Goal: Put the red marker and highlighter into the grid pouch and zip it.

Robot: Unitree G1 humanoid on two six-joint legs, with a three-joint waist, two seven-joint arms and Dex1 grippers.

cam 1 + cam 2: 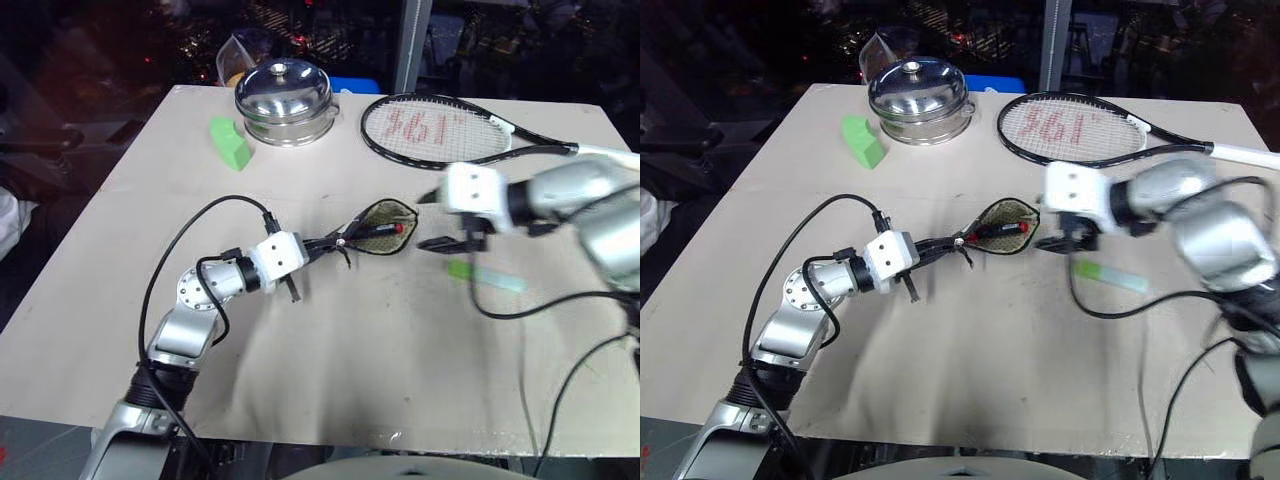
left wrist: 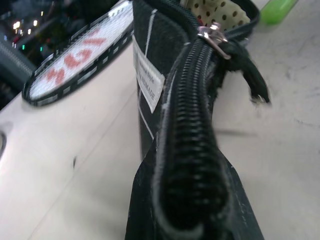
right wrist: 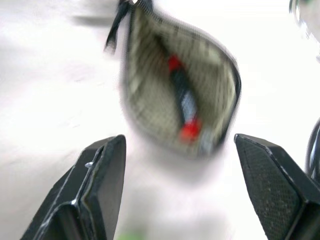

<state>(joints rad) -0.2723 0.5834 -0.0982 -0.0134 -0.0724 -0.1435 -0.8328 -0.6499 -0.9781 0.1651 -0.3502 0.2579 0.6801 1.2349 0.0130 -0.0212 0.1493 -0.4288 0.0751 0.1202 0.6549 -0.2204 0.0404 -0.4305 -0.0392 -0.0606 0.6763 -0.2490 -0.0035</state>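
Marker (image 1: 385, 230) lies inside the pouch (image 1: 385, 213), red cap toward the mouth, lining visible around it. Pouch mouth gapes toward my right side.

Left gripper (image 1: 325, 242) is closed on the pouch's zipper end, holding it up on edge off the tabletop (image 1: 330, 380); the zip pull (image 2: 212, 35) sits partway along, teeth closed behind it.

Right gripper (image 1: 445, 243) hangs just outside the pouch mouth, fingers spread wide, nothing between them.

Highlighter (image 1: 485, 275) lies flat on the tabletop, just below and to the outer side of my right gripper, well apart from the left. Its long axis runs roughly across the tabletop, green cap end nearer the pouch, pale body pointing away.

Judgement: right arm is the one for it. Needs a drop down and a turn so the fingers straddle the highlighter's short width.
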